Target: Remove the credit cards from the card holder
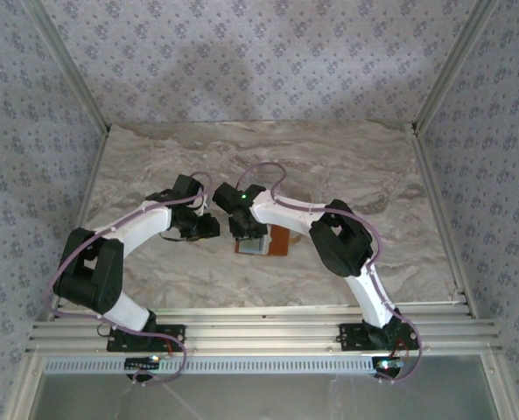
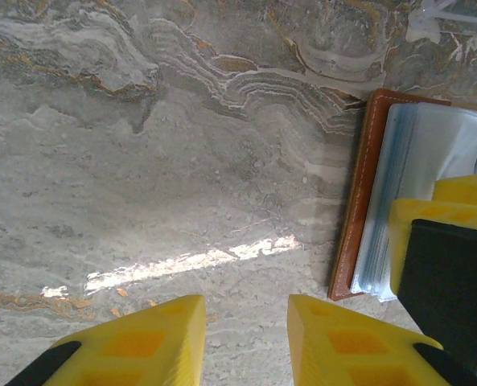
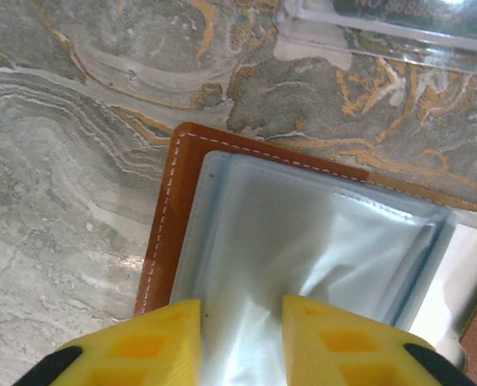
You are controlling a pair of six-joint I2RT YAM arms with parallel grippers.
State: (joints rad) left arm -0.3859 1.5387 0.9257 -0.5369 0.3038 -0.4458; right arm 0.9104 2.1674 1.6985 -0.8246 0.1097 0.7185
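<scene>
Left hand [image 2: 246, 310]: apart, empty, over bare counter [image 2: 141, 161] beside card holder [image 2: 353, 201]. Right hand [image 3: 240, 310]: apart above card holder's clear sleeves [image 3: 302, 233], nothing clamped.

Left gripper [image 2: 246, 301], right gripper [image 3: 240, 304]: jaws narrowly apart.

I see a grey-and-tan marbled tabletop [image 1: 154, 280], boxed by pale floral-patterned walls [image 1: 241, 61] from nine through twelve to three o'clock. Aluminium rails [image 1: 259, 332] run at six. A bright light streak [image 2: 190, 261] crosses the stone.
</scene>
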